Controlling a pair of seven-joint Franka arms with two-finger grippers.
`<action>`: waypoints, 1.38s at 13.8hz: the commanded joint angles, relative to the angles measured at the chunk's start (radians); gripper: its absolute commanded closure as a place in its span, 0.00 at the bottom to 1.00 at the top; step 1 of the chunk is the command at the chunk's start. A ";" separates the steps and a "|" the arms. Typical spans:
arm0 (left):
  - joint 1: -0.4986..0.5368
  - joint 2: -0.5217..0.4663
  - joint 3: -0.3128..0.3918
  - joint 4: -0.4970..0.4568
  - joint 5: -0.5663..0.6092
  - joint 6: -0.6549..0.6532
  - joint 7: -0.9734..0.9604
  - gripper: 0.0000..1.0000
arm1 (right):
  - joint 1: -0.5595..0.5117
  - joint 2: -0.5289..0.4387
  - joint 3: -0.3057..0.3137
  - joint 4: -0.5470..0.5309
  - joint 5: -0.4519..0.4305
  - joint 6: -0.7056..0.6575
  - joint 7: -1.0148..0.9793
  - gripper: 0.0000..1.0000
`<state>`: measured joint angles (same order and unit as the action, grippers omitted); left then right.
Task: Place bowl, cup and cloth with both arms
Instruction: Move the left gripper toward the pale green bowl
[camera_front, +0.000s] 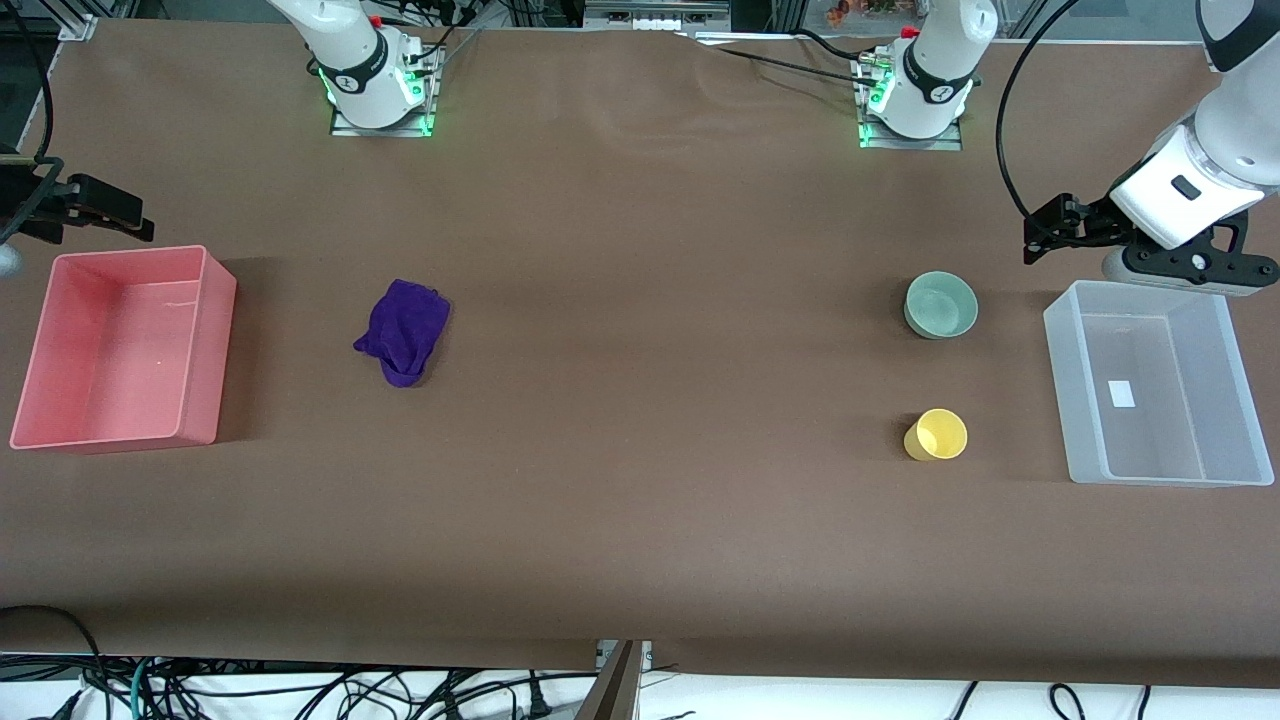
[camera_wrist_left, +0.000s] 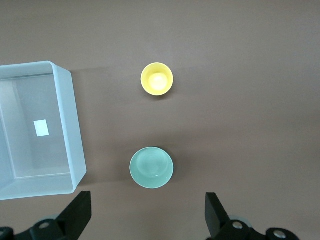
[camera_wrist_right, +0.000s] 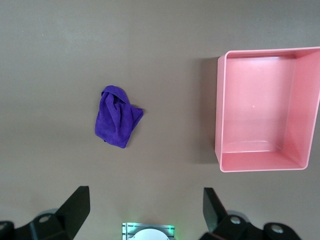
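Counter: one brown paper-covered counter (camera_front: 640, 480) carries two bins, one cloth, one bowl and one cup.
Right end effector: one black two-finger end effector (camera_front: 85, 210) hangs in the air at the right arm's end of the counter, above the edge of the pink bin; in the right wrist view its fingers (camera_wrist_right: 75, 207) stand wide apart with nothing between them.
Pink bin: one rectangular pink plastic bin (camera_front: 205, 340), open-topped, sits at the right arm's end of the counter.
Cloth: one small deep purple crumpled fabric cloth (camera_front: 402, 330) lies on the bare counter beside the pink bin, apart from it, toward the middle.
Bowl: one small round pale mint-green bowl (camera_front: 941, 305) stands upright on the counter, near the clear bin.
Cup: one small plain yellow plastic cup (camera_front: 937, 435) without a handle stands upright, nearer the front camera than the bowl and apart from it.
Clear bin: one rectangular translucent whitish plastic bin (camera_front: 1085, 400) sits at the left arm's end, a white label on its floor.
Left end effector: one black two-finger end effector (camera_front: 1040, 240) hangs over the counter by the clear bin's edge; the left wrist view shows its fingers (camera_wrist_left: 77, 212) spread apart, holding nothing.
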<state>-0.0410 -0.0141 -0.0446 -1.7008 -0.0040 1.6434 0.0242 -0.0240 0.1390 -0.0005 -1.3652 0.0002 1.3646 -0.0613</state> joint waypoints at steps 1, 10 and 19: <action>-0.010 0.016 0.002 0.032 0.016 -0.025 -0.009 0.00 | 0.006 -0.002 -0.009 0.003 0.014 0.002 0.014 0.00; -0.008 0.042 -0.009 0.029 0.012 -0.082 0.008 0.00 | 0.007 -0.002 -0.006 0.003 0.014 0.004 0.011 0.00; 0.009 0.075 -0.011 -0.152 0.015 -0.165 0.204 0.00 | 0.004 -0.016 -0.006 -0.122 -0.002 0.129 0.015 0.00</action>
<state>-0.0364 0.0593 -0.0537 -1.7785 -0.0039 1.4239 0.1413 -0.0239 0.1419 -0.0008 -1.4102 0.0001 1.4270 -0.0564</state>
